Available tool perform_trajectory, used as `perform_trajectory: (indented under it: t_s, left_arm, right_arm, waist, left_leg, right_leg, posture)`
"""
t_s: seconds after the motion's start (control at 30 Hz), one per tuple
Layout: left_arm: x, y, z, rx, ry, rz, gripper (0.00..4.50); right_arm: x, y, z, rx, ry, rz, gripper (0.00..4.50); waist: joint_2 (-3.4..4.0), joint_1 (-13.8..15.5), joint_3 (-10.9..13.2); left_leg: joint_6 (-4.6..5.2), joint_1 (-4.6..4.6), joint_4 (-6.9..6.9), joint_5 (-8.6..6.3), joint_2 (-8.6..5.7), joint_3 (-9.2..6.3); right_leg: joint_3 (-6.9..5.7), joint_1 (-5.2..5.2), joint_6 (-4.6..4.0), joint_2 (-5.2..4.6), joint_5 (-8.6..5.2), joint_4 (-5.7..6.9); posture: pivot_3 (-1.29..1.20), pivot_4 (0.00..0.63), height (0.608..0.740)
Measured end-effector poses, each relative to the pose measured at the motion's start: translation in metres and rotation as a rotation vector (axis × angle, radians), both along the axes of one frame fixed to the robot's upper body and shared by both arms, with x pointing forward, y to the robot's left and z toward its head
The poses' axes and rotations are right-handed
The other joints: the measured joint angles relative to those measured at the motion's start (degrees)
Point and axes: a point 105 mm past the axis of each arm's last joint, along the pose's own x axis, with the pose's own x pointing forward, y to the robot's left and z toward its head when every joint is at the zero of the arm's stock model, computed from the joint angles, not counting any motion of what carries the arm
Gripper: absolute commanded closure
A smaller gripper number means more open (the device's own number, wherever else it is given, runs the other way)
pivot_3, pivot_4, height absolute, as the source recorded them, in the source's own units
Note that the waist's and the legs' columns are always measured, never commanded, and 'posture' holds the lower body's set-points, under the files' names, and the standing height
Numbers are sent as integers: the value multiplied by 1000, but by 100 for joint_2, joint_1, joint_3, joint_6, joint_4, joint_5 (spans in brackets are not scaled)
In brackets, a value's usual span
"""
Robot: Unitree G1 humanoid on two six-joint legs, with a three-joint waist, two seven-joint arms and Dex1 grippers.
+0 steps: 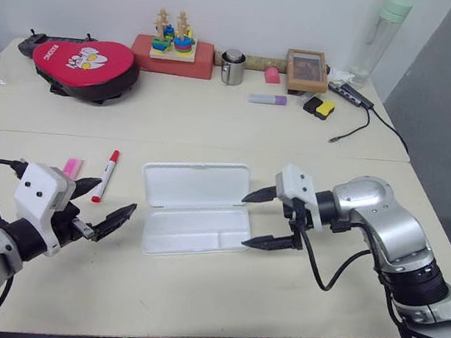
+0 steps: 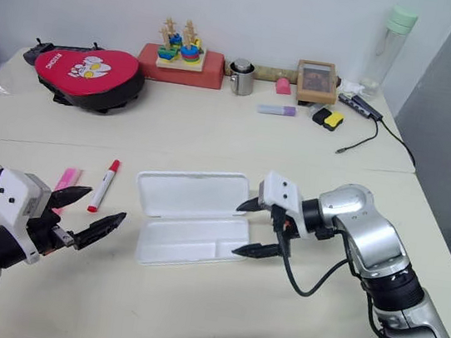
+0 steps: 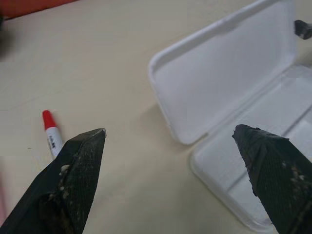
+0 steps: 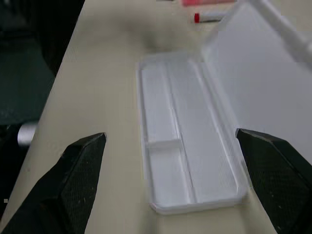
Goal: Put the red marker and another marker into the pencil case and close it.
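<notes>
The white pencil case [image 1: 198, 184] lies open at the table's middle, lid laid back, its divided tray [image 4: 185, 146] empty. To its left lies the red marker [image 1: 106, 175], white-barrelled with a red cap, also in the left wrist view [image 3: 50, 138]. The other marker, a chunky pink highlighter [image 1: 71, 167], rests just left of it. My left gripper [image 1: 115, 197] hovers open, near side of the markers and left of the case, holding nothing. At the case's right end my right gripper [image 1: 245, 220] is open and empty, pointing left along the tray.
A red padded pouch [image 1: 84, 65] sits at the back left. Along the back edge stand a wooden stacking toy [image 1: 174, 44], a metal cup [image 1: 233, 67], a picture frame [image 1: 307, 69] and a bottle [image 1: 382, 31]. A pale purple marker [image 1: 267, 99] and a cable [image 1: 366, 126] lie nearby.
</notes>
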Motion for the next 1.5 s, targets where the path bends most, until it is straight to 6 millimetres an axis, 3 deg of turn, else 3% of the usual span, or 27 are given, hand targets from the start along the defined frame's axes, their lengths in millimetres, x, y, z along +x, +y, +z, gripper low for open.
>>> perform_trajectory:
  t_s: [0.17, 0.3, 0.57, 0.7, 1.1, 1.13, 1.5]
  left_arm:
    - [3, 15, -7, 3, -3, 115, 0]
    - [12, 37, -12, 17, -9, 281, 0]
    - [28, 50, -19, -10, 7, 419, 0]
    - [37, 49, -23, -32, 24, 416, 0]
    - [59, 47, -63, -65, 146, 411, 0]
    - [60, 48, -63, -65, 143, 411, 372]
    - [66, 47, -63, -83, 144, 401, 2548]
  right_arm:
    - [10, -3, 24, 199, 67, -169, 38]
    - [10, -1, 28, 228, 86, -216, 38]
    - [10, 2, 28, 239, 95, -264, 38]
    - [11, 0, 28, 233, 91, -273, 38]
    - [11, -4, 28, 223, 92, -277, 38]
    - [11, -4, 28, 222, 92, -277, 0]
    - [11, -6, 28, 217, 96, -285, 0]
  waist:
    - [0, 3, 0]
    - [1, 4, 0]
    - [-1, 14, -1]
    - [-2, 14, -1]
    - [-2, 21, -2]
    - [-2, 24, -2]
    - [-2, 24, -2]
  left_leg:
    - [0, 0, 0, 0, 0, -2]
    - [1, 1, 1, 0, -1, -3]
    - [0, -2, 0, 0, -1, -4]
    - [0, -2, 2, 0, -2, -4]
    - [1, -3, 1, 0, -2, -4]
    - [1, -3, 1, 0, -2, -6]
    - [1, -1, 1, 1, -2, -6]
  right_leg:
    - [0, 0, 0, 0, 0, 3]
    - [-1, 1, 0, 1, 1, 5]
    - [-2, 0, 3, 1, 3, 2]
    - [-1, 0, 4, 1, 4, 3]
    - [-2, 0, 5, 0, 4, 2]
    - [-3, 0, 5, 0, 4, 4]
    - [-2, 0, 5, 0, 4, 7]
  posture:
    - [0, 150, 740]
    - [0, 150, 740]
    - [0, 150, 740]
    - [0, 150, 740]
    - [0, 150, 740]
    - [0, 150, 740]
    - [0, 150, 740]
